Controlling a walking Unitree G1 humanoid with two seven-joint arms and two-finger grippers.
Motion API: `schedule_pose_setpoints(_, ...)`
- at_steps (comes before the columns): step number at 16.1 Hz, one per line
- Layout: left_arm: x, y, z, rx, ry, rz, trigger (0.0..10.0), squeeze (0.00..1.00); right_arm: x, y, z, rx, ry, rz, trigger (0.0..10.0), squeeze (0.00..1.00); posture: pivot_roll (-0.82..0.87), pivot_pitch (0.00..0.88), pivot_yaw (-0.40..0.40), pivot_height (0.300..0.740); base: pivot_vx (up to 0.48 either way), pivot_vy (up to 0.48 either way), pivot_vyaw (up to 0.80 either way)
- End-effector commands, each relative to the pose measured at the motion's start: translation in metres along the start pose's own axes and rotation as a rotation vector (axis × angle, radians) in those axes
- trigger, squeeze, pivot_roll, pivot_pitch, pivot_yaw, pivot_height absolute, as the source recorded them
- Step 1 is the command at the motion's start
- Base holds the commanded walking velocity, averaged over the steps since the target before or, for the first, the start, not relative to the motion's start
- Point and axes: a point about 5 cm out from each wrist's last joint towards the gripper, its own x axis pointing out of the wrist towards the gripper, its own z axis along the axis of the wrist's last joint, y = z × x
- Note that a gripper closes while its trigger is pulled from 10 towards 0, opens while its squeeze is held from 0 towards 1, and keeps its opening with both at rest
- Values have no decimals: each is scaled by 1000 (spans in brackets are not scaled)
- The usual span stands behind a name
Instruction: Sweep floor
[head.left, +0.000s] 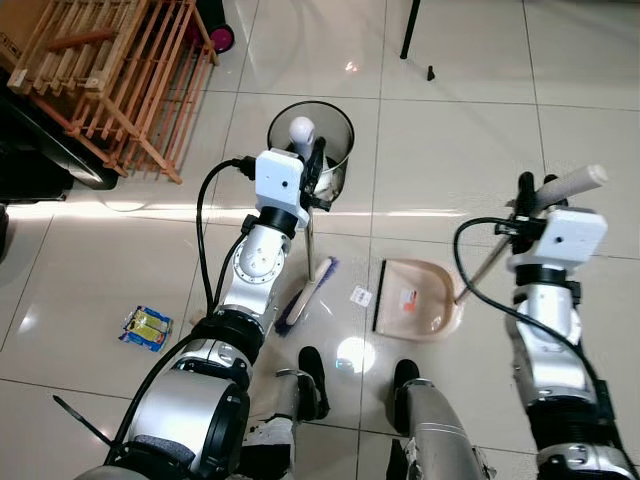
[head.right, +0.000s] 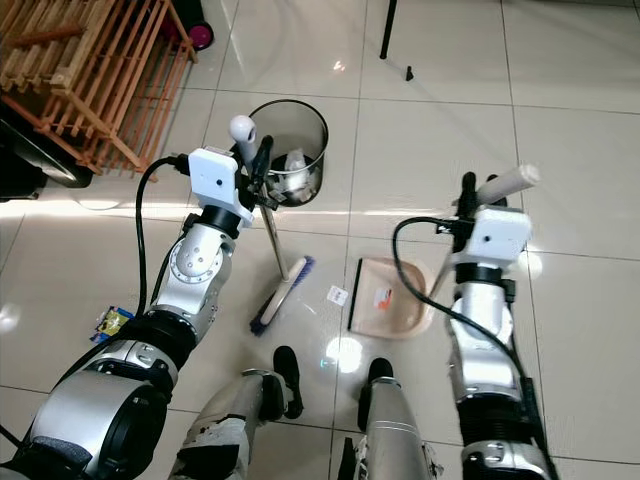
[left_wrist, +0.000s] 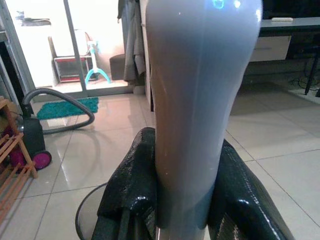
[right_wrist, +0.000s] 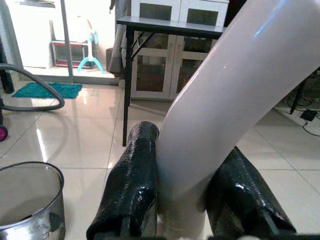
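Left gripper (head.left: 318, 160) clenched on the broom (head.left: 309, 285) handle, bristles on the tile at frame center beside the dustpan (head.left: 418, 298), whose handle the right gripper (head.left: 535, 190) grips at right; wire bin (head.left: 340, 127) just above.

wooden rack (head.left: 110, 70), yellow packet (head.left: 147, 327), vacuum cleaner (left_wrist: 35, 135)

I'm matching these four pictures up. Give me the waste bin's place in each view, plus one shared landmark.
Left eye view: the waste bin sits upper centre, just beyond the left tool.
Right eye view: upper left of centre.
Left wrist view: its rim is in the picture's bottom-left corner.
Right wrist view: bottom-left corner of the picture.
Landmark: the broom handle gripped by the left tool, right beside the bin.
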Motion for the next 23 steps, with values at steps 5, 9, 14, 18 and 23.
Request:
schedule_pose_setpoints(5,-11,3,-10,4,45,-6,10000,0,-6,5,-6,-18,-11,4,10000,0,55,345,125,740,0,0,0)
schedule_pose_setpoints(9,-9,-1,-10,-3,46,-15,10000,0,-10,13,-13,-69,-4,26,10000,0,66,338,136,740,0,0,0)
schedule_pose_setpoints(14,-7,-2,-9,-9,45,-20,10000,0,-11,11,-15,-89,-16,21,10000,0,67,336,136,740,0,0,0)
schedule_pose_setpoints(18,0,-5,-9,-175,67,73,10000,0,-19,13,-25,-115,26,11,10000,0,61,338,144,740,0,0,0)
schedule_pose_setpoints(23,7,-1,-7,-362,53,167,10000,0,-26,20,-20,-129,4,16,10000,0,-23,348,153,740,0,0,0)
